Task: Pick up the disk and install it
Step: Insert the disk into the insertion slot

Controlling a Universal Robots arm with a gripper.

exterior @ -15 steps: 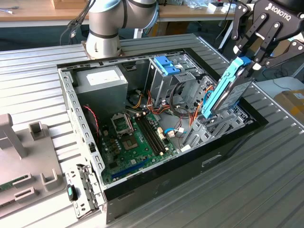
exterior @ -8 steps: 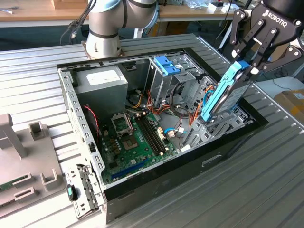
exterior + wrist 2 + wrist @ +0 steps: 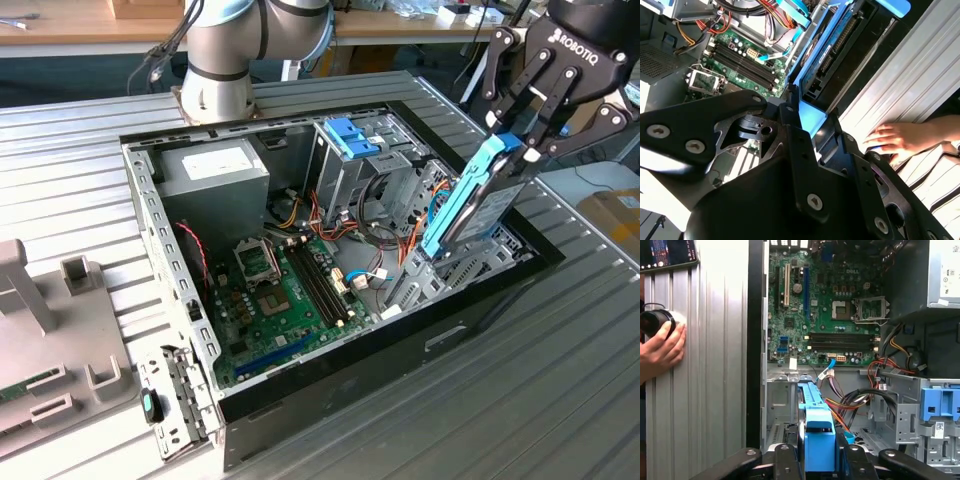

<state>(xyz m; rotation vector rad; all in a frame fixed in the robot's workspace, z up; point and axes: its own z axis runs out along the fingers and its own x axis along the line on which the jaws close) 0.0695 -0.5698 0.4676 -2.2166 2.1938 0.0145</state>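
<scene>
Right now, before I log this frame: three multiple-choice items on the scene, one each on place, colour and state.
1. Where is the disk?
A) flat on the table
B) lying on the motherboard
C) tilted, lower end down inside the case, at the exterior view's right

2. What colour is its carrier frame?
A) blue
B) red
C) yellow

3. The gripper is:
A) open, clear of the disk
B) shut on the disk
C) shut on a cable

Answers:
1 C, the disk leans with its lower end in the case.
2 A, the frame is bright blue in both wrist views.
3 B, it clamps the disk's upper end in the exterior view.
</scene>
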